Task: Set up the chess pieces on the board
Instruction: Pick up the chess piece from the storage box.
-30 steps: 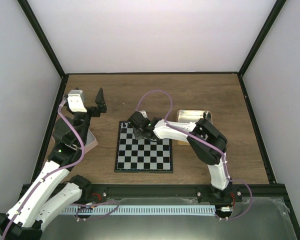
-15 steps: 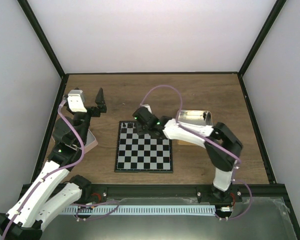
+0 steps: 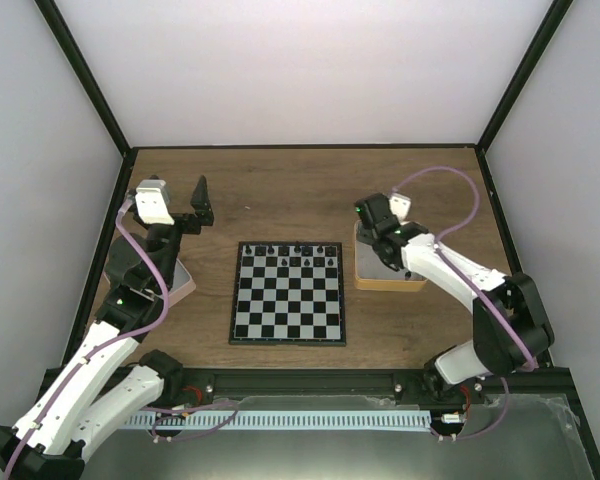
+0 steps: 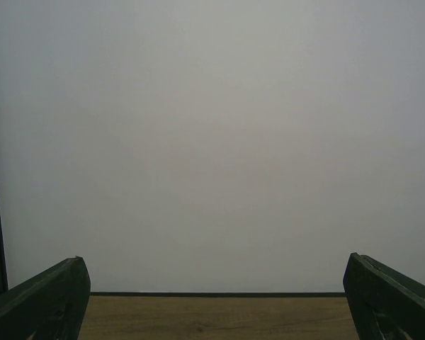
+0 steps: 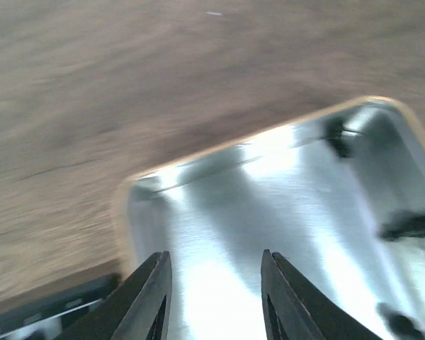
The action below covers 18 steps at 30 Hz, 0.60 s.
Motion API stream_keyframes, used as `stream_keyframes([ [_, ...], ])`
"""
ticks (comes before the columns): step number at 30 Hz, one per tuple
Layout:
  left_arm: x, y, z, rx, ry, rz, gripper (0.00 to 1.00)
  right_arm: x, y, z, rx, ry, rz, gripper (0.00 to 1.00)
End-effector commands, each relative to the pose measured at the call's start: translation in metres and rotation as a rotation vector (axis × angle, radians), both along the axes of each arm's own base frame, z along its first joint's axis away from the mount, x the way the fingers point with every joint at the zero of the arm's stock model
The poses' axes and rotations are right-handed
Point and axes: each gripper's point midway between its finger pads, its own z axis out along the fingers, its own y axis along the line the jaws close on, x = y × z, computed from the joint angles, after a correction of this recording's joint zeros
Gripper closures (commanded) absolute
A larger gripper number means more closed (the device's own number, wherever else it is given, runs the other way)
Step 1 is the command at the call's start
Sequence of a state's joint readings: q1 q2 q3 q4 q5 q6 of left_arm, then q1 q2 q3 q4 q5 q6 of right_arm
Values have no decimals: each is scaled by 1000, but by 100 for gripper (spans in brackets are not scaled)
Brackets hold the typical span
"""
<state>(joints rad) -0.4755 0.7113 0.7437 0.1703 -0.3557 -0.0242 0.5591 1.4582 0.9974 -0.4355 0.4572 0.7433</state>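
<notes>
Your board [image 3: 287, 310] carries a few chess pieces [image 3: 298, 247] on its far rank; more lie in the tin [image 5: 219, 184] beside it. Your right hand [image 5: 214, 258], parted and empty, hangs over that tin, loose pieces ahead-right.

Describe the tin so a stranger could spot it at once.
On the wooden table, find the chessboard in the middle. Just right of it sits the tin, a shallow rectangular container with the right hand above it. Unlike the pink tray left of the board, it has tan sides and a shiny metal inside holding a few black chess pieces.
</notes>
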Motion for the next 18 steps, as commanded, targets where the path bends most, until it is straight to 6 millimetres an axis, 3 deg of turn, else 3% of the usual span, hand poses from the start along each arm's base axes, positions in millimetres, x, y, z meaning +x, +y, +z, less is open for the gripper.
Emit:
stream_keyframes([
  [1,-1,1,2,-9,-11,-5,0,-18,-67,-29,-69,89,-194,64],
  [6,-1,0,2,-9,-10,-8,0,-8,-100,-52,-95,120,-189,69],
  [11,-1,0,2,-10,-12,-6,0,18,-108,-67,-60,122,-105,77],
  [18,-1,2,3,-8,-13,1,0,41,-114,-79,-65,143,-75,78],
])
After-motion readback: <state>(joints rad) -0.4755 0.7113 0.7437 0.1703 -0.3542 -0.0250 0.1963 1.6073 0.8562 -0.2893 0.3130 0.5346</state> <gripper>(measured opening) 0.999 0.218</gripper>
